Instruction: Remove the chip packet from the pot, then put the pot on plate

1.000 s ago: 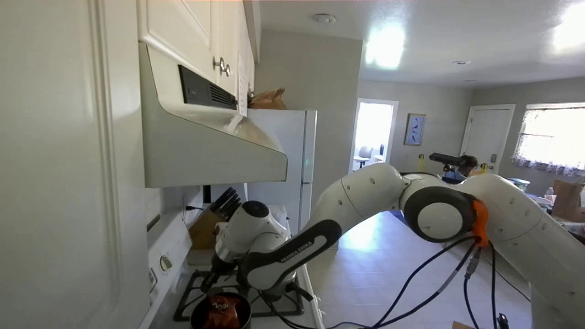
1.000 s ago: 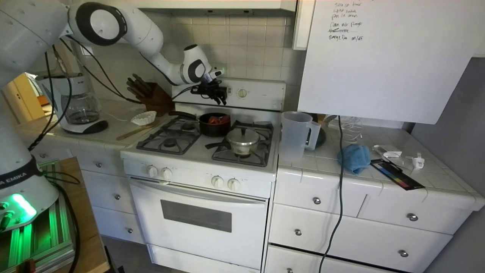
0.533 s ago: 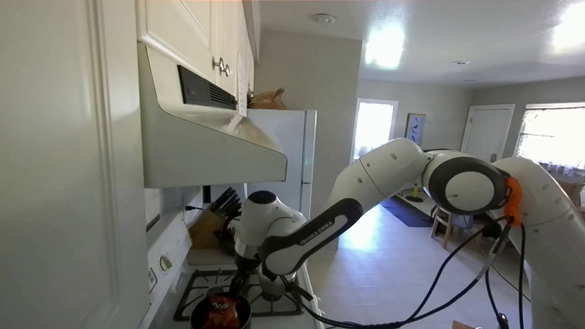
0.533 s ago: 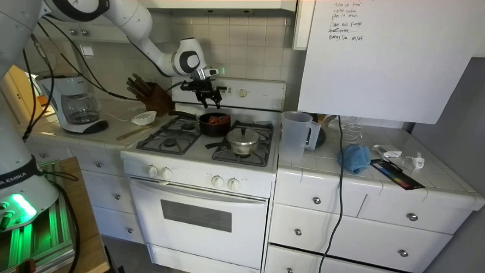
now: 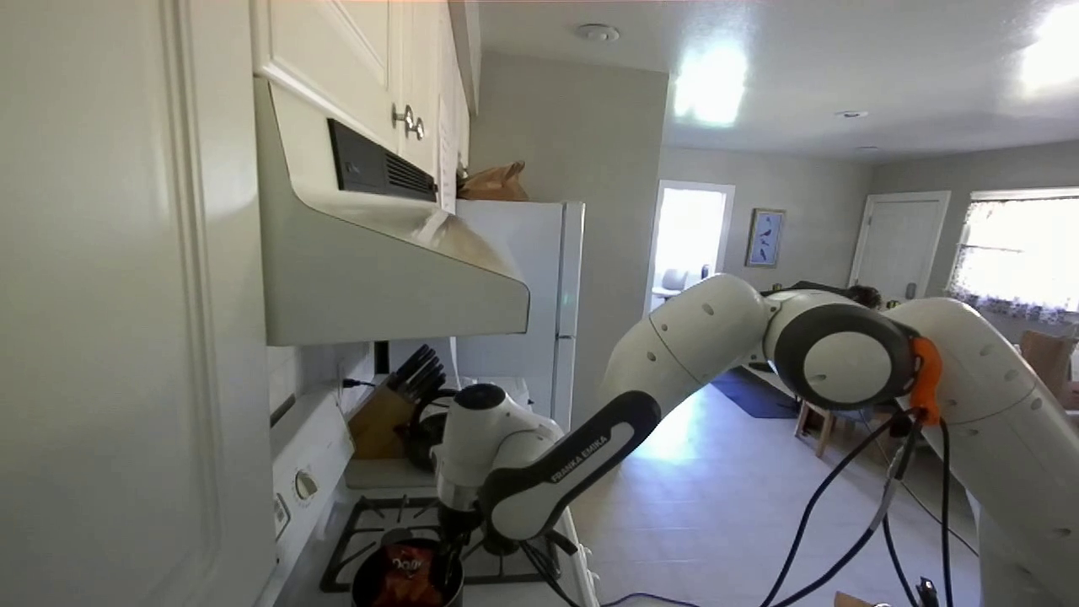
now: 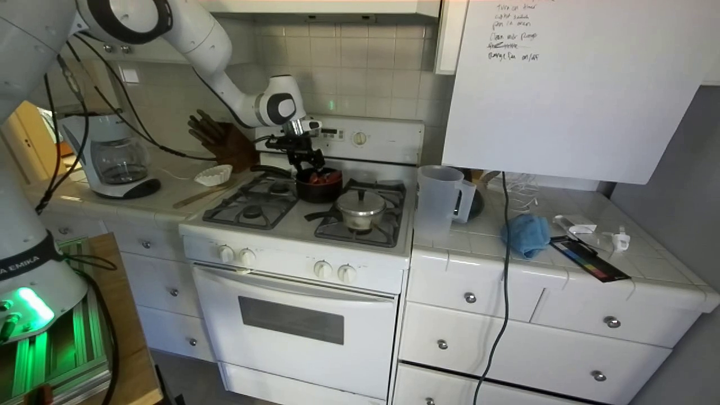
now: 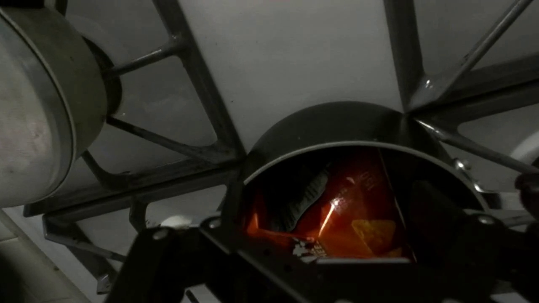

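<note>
The red chip packet lies inside the black pot, which rests on the stove. In both exterior views the packet shows above the pot's inside. My gripper stands open over the pot, one finger to each side of the packet in the wrist view. Its fingertips reach down to about the rim in an exterior view, where the pot has its handle pointing left. Whether the fingers touch the packet cannot be made out. No plate shows in these views.
A lidded metal pot sits close in front of the black pot. The knife block stands behind the arm on the left, with a white fluted bowl near it. A plastic jug is right of the stove. A range hood hangs above.
My gripper's fingers have spread apart. In an exterior view the gripper has shifted left and then come down to the black pot. The pot and packet stay where they were.
</note>
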Robot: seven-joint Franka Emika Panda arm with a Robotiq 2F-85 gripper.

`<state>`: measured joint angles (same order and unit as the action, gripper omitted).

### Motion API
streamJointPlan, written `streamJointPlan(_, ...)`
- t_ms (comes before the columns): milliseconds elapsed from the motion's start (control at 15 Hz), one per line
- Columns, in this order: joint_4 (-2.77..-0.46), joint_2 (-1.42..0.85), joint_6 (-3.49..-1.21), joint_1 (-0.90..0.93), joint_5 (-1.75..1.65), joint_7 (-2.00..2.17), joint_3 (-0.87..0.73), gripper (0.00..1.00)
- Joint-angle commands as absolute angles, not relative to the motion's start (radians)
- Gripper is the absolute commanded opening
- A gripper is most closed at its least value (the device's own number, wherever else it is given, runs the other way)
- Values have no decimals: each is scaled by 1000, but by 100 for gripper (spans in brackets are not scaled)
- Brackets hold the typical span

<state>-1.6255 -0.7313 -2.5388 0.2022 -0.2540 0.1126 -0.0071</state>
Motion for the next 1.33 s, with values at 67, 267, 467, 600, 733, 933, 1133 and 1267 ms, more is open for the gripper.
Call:
streamJointPlan(67, -1527, -835, -2590, 207, -216, 125, 2, 100)
streamJointPlan(267, -1469, -874, -2641, 217, -210, 141, -3, 100)
streamJointPlan(467, -1423, -898, -2660, 226, -204, 146, -7, 71)
streamJointPlan(600, -1404, -909, -2654, 229, -198, 142, -2, 59)
streamJointPlan(733, -1400, -914, -2646, 232, -193, 147, -3, 44)
streamJointPlan(933, -1419, -903, -2656, 236, -189, 169, -15, 24)
streamJointPlan(1133, -1428, -892, -2660, 234, -186, 194, -28, 4)
streamJointPlan(1267, -1429, -892, -2661, 235, -184, 207, -34, 0)
